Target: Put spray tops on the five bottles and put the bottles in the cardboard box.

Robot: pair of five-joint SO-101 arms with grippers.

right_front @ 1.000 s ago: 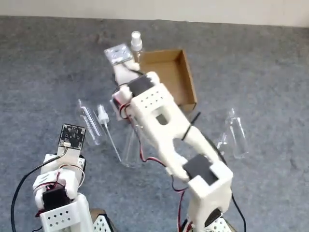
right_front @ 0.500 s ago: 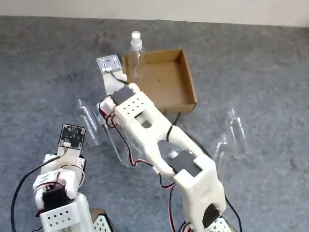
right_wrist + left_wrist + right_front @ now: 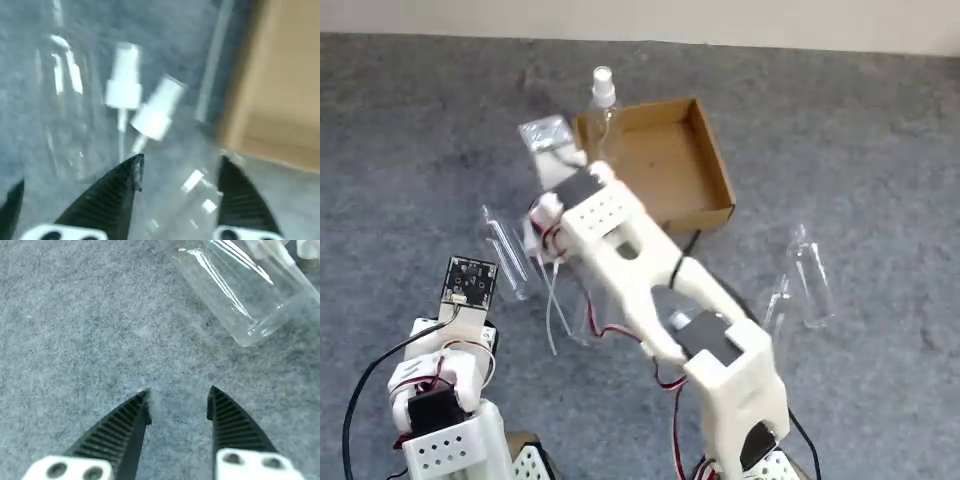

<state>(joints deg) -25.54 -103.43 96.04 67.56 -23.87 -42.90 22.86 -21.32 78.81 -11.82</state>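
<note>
While the right pincer (image 3: pixel 179 165) hangs spread wide and empty, the nearest spray top (image 3: pixel 157 110) lies just ahead of its tips, long side pointing back at them, beside the cardboard box (image 3: pixel 272 85).

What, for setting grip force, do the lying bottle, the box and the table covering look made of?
The bottle: clear glossy plastic or glass, see-through with bright glints. The box: matte brown cardboard. The table covering: grey felt or carpet, fuzzy and speckled.

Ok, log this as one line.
right end effector open over spray tops; left end effector open near clear bottle; capped bottle at cardboard box
</note>
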